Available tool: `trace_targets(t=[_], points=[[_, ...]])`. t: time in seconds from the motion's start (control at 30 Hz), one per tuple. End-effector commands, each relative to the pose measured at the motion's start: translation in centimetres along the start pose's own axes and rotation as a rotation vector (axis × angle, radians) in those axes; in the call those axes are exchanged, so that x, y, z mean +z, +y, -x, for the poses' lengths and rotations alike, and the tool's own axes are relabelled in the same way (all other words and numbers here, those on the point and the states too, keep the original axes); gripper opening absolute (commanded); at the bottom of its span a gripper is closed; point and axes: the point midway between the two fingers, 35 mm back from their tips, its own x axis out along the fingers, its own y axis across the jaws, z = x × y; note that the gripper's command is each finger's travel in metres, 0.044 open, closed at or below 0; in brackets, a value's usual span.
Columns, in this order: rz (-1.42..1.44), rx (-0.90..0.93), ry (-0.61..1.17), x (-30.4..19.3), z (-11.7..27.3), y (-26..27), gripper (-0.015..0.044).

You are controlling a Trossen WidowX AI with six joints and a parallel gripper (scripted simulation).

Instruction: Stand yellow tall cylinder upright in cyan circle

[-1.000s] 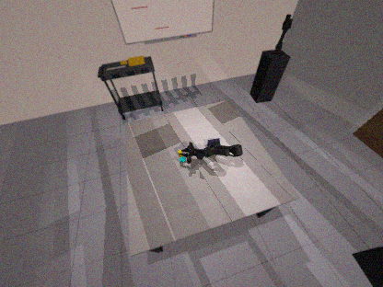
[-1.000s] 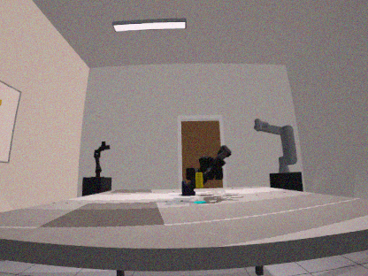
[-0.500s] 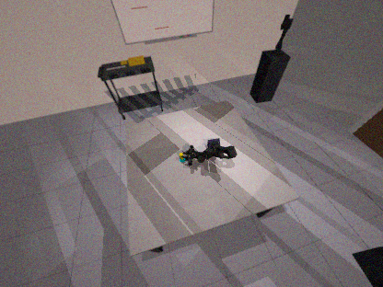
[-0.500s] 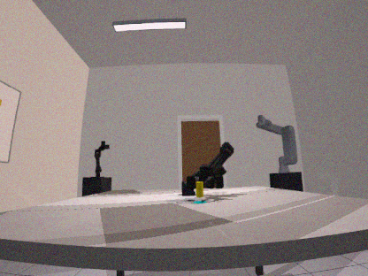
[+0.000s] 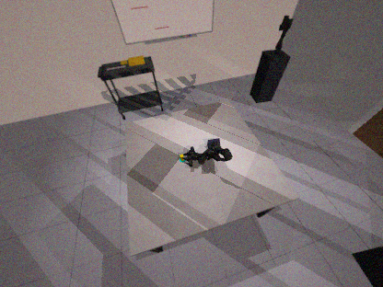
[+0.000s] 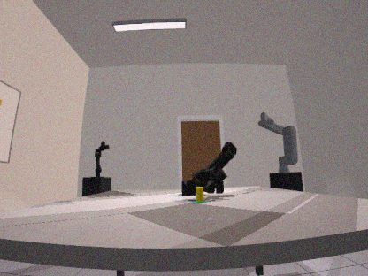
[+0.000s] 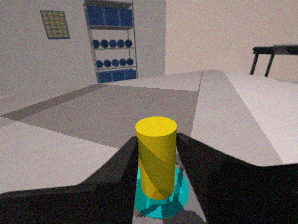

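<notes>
The yellow tall cylinder (image 5: 181, 156) (image 6: 200, 195) (image 7: 157, 160) stands upright between the two black fingers. My gripper (image 7: 156, 139) is shut on it, with one finger on each side. The cyan circle (image 5: 182, 160) (image 6: 204, 203) (image 7: 181, 197) lies on the table around the cylinder's base, and cyan shows on both sides of it and in front in the wrist view. The cylinder's bottom is at or very close to the table; whether it fully touches I cannot tell. Parts of the circle are hidden by the fingers and the cylinder.
The pale table (image 5: 216, 202) (image 6: 88, 227) carries the arm (image 5: 214, 154) (image 6: 218, 165) and bands of shadow. A black cart (image 5: 126, 70) with a yellow object stands beyond the table, and a shelf (image 7: 112, 37) with blue bins stands far behind it in the wrist view.
</notes>
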Motion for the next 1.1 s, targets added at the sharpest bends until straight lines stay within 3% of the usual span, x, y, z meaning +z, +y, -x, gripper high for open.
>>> trace_targets(t=[0.0,0.17,0.53,1.07], points=[[-0.007,-0.002,-0.006,0.0,0.0,0.0,0.0105],[-0.007,-0.002,-0.006,0.0,0.0,0.0,0.0105],[-0.007,-0.002,-0.006,0.0,0.0,0.0,0.0394],[-0.011,-0.007,-0.006,4.2,-0.5,0.1,0.0400]])
